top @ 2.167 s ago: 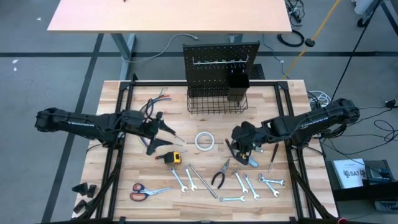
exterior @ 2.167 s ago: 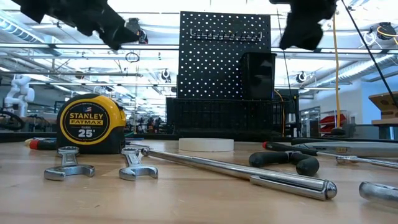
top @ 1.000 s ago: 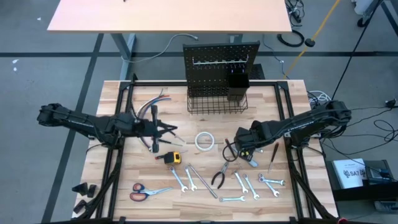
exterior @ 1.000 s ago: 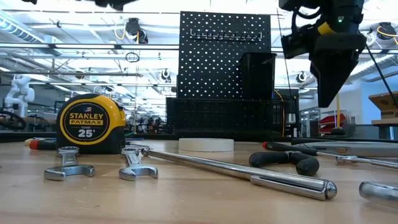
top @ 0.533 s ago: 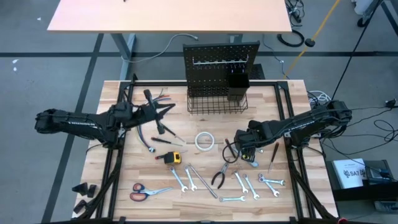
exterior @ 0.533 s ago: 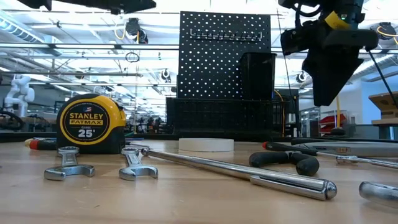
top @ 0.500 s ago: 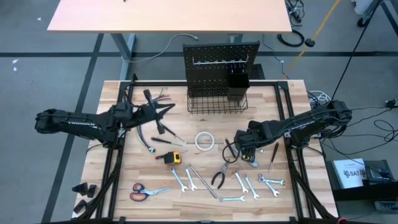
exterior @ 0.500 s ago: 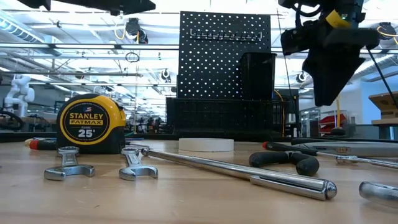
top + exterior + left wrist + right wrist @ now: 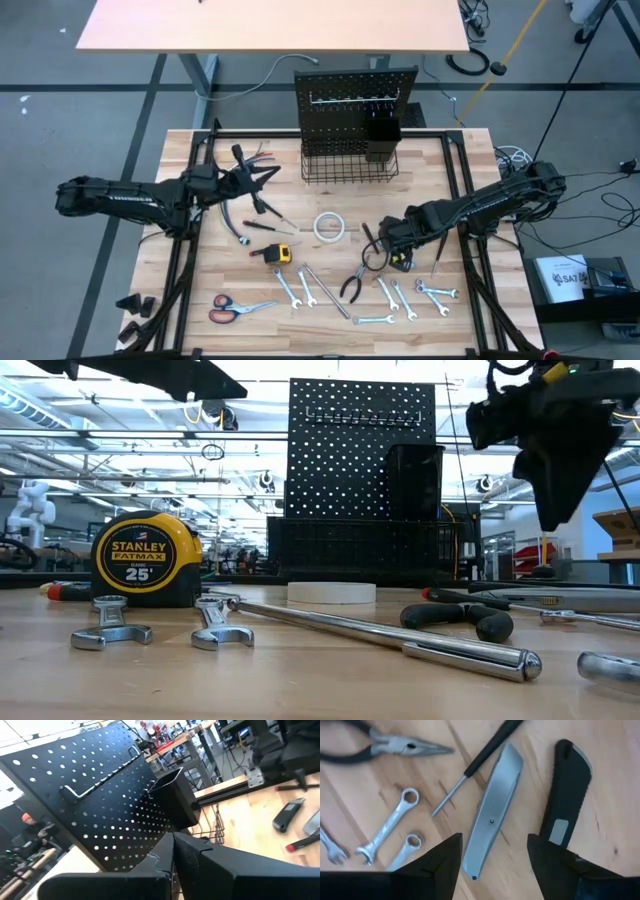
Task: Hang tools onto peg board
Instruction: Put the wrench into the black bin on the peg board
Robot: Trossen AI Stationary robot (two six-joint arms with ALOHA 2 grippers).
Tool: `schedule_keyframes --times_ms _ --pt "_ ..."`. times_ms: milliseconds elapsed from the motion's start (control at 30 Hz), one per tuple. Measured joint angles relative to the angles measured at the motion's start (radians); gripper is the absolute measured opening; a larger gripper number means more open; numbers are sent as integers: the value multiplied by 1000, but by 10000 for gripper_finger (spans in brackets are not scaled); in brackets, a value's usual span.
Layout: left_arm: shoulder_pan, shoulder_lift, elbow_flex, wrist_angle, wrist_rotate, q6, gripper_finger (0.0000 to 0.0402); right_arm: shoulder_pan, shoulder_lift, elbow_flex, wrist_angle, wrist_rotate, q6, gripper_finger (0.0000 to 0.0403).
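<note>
Your high view looks down at a slant on the whole table. The low view sits at tabletop height, facing the peg board. Left wrist view looks past touching jaws at the same board; right wrist view looks close down between parted jaws at a silver knife.

The upright black perforated peg board stands at the far middle of the tan wooden tabletop, its black wire basket in front at its foot. Ahead of the left gripper's closed fingers is the peg board; a bundle of coloured wires lies just beside them. Between the right gripper's spread fingers lies a grey metal utility knife, a black-handled knife beside one finger, silver wrenches beside the other, long-nose pliers beyond.
</note>
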Motion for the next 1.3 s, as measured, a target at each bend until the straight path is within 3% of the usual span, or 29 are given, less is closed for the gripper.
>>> schedule_keyframes --times_ms 200,400,600,700,800,933,1300 --pt "16 0 0 10 3 8 14 0 0 0 9 27 -35 215" --pt "3 -6 0 60 4 22 15 31 -6 0 -8 -249 123 209" --pt "-67 -50 0 49 -30 -9 15 207 -6 0 -20 -295 290 190" --pt "-124 -108 0 5 -109 -27 15 309 -6 0 -48 -275 371 182" --pt "-179 -179 0 -16 -165 -35 15 398 -6 0 -64 -180 428 177" --pt "-196 -203 1 -18 -118 -129 15 472 -6 0 -62 -61 437 176" --pt "-196 -76 1 -115 -50 -318 15 566 46 0 -39 -51 484 176"
